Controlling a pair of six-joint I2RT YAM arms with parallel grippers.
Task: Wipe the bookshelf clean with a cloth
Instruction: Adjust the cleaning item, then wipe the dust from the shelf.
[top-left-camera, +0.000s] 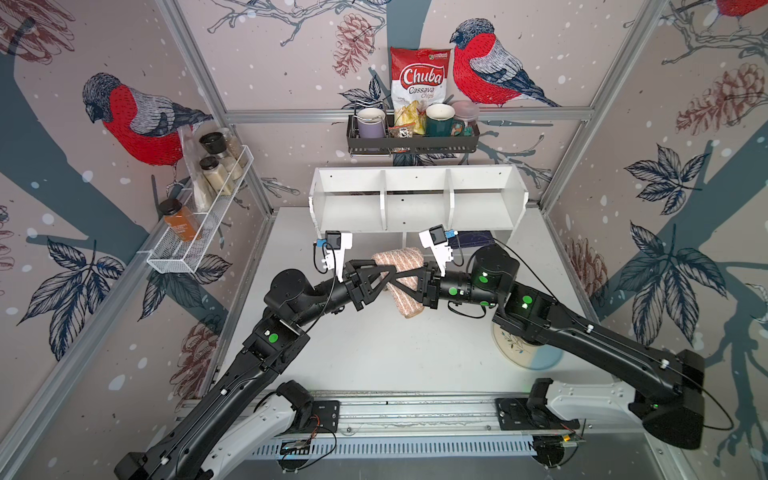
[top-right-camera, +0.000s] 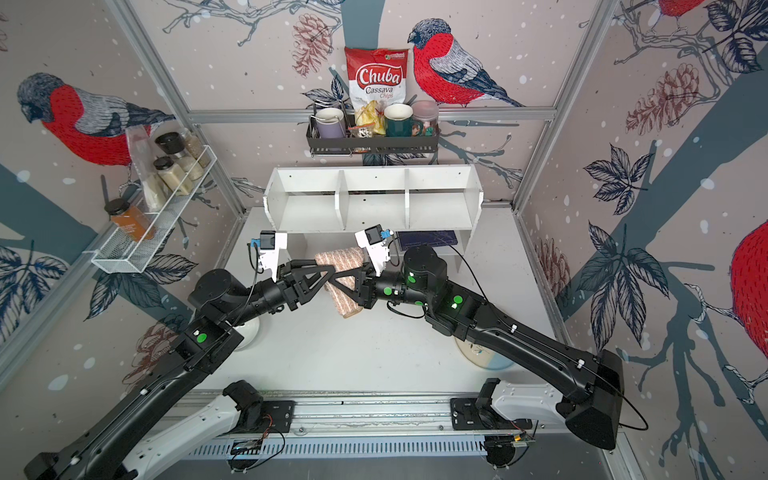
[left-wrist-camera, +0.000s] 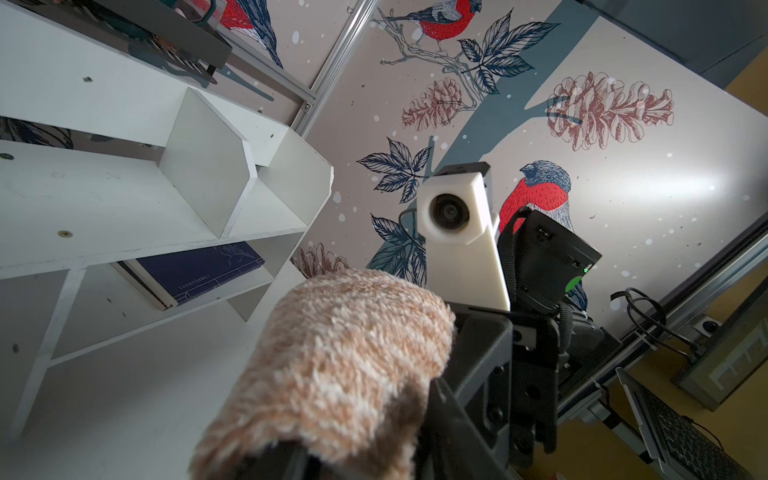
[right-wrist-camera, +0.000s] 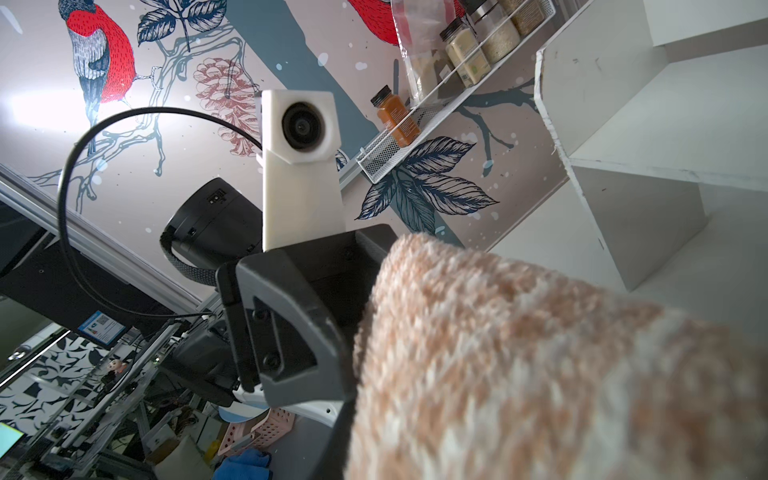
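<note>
**In front of the bookshelf (top-left-camera: 415, 208): cloth (top-left-camera: 397, 257) up in the air**

Left gripper (top-left-camera: 390, 277) and right gripper (top-left-camera: 412, 277) meet tip to tip at it. The fluffy folds hide how the jaws stand, so honestly can't tell whether either is clenched or loose. The cloth hangs clear of the bench (top-left-camera: 395, 357).

Heads up, you can't really read either set of jaws. The left gripper (top-left-camera: 384, 274) and right gripper (top-left-camera: 405, 279) cross tips right on the cloth (top-left-camera: 401, 259), so whether it's gripped or not, can't tell. In both wrist views the cloth is a blurry mass, cut off at the frame edge. Behind the right gripper, its arm covers most of a plate (top-left-camera: 515, 347). Just past its wrist camera, the book (top-left-camera: 478, 241) is half hidden.
</note>
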